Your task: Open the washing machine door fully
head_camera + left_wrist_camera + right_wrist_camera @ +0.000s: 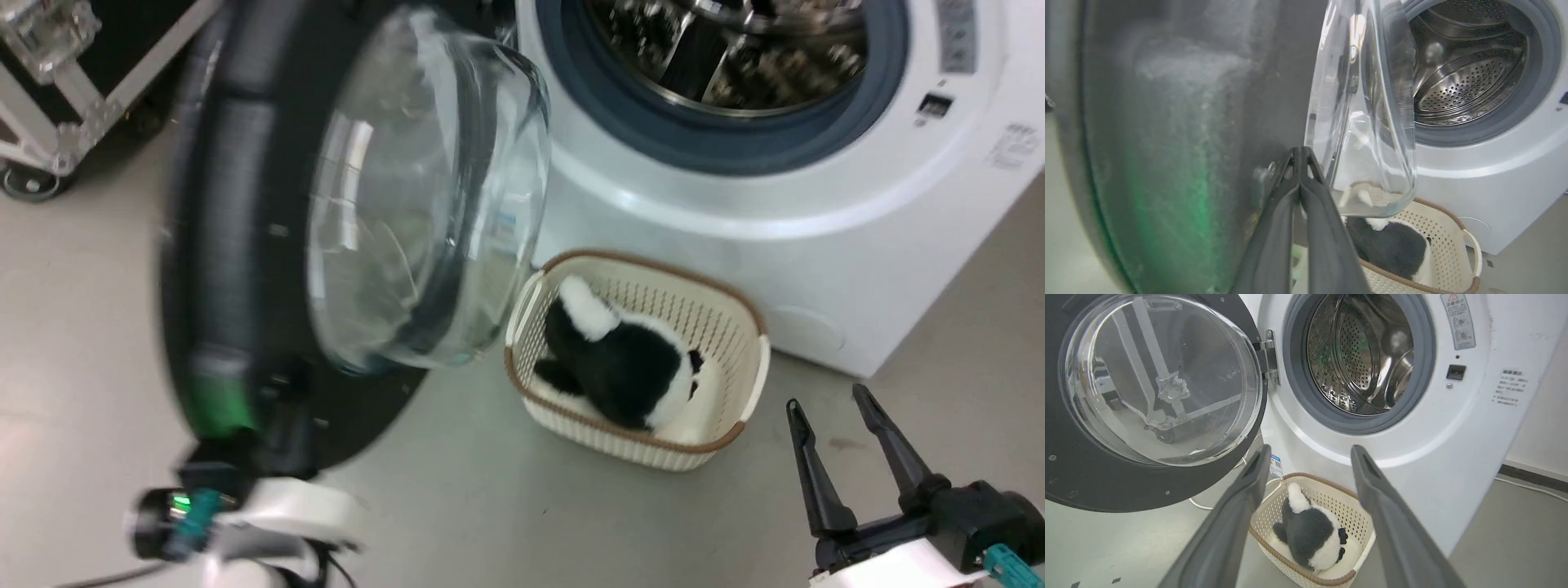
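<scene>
left claw (pixel 1300 150): fingers pressed together, gripping nothing, tips against the washing machine door (pixel 1188 122).
right claw (pixel 1310 448): spread wide, empty.
door place: directly at the left tips, swung well out.
push: probably best on the black face, left of the glass bowl (pixel 1363 122), following the hinge (pixel 1267 355) arc.
washing machine (pixel 1494 183): beyond, rightward.
</scene>
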